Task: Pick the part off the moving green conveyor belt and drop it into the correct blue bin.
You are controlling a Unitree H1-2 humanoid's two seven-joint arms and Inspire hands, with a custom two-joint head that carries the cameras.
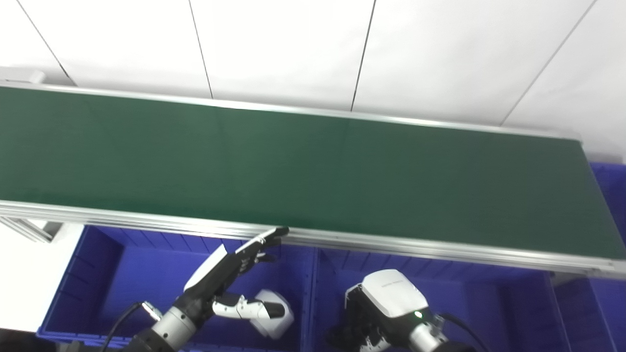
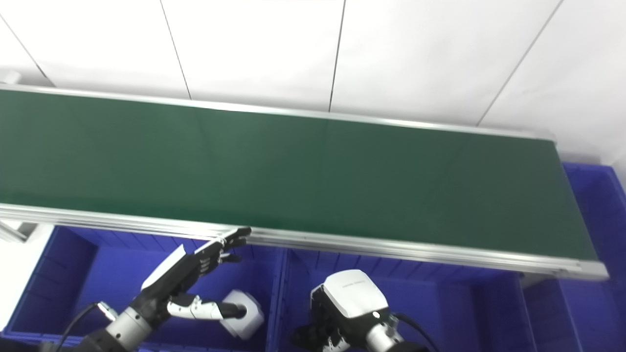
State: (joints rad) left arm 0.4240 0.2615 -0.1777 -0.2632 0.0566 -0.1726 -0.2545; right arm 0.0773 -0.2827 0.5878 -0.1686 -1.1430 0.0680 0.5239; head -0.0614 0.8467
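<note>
Just below the belt edge [image 1: 342, 239], left hand [image 1: 230, 274] splayed.

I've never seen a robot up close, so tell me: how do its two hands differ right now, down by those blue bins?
The left hand is open, fingers stretched toward the conveyor's metal rail, thumb out sideways; the right hand is turned so its white back faces up and its dark fingers curl underneath. The left hand hangs over the left blue bin, where a white part lies; the right hand hangs over the neighbouring blue bin. Both have white shells with dark fingers, and neither visibly holds anything.
</note>
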